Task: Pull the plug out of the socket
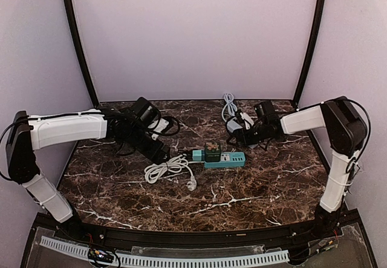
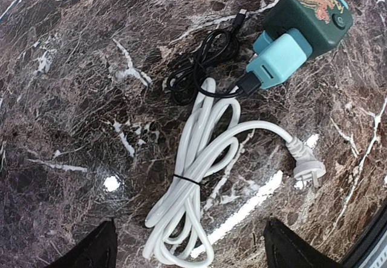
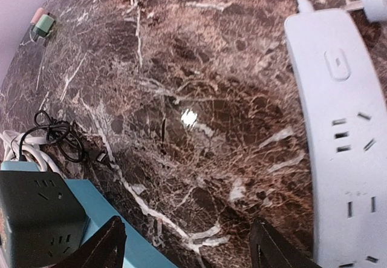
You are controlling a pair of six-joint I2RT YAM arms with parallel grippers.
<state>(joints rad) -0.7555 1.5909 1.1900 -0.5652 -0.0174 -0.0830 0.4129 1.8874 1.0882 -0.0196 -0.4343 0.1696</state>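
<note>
Two power strips, one teal plug

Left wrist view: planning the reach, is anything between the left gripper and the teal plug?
Yes: the coiled white cord lies between the left gripper and the teal plug, with a black cable looped beside the plug.

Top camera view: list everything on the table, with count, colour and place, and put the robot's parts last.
table: one, dark brown marble, under everything
teal power strip: one, teal, table centre
cube socket: one, dark green with orange pattern, on the teal strip's left end
plug adapter: one, light teal, against the cube socket's side
black cable: one, black, loose coil running from the adapter
white cord: one, white, tied bundle in front of the adapter, plug end lying free
white power strip: one, white, back right
left gripper: one, black, open above the white cord
right gripper: one, black, open between the two strips
</note>
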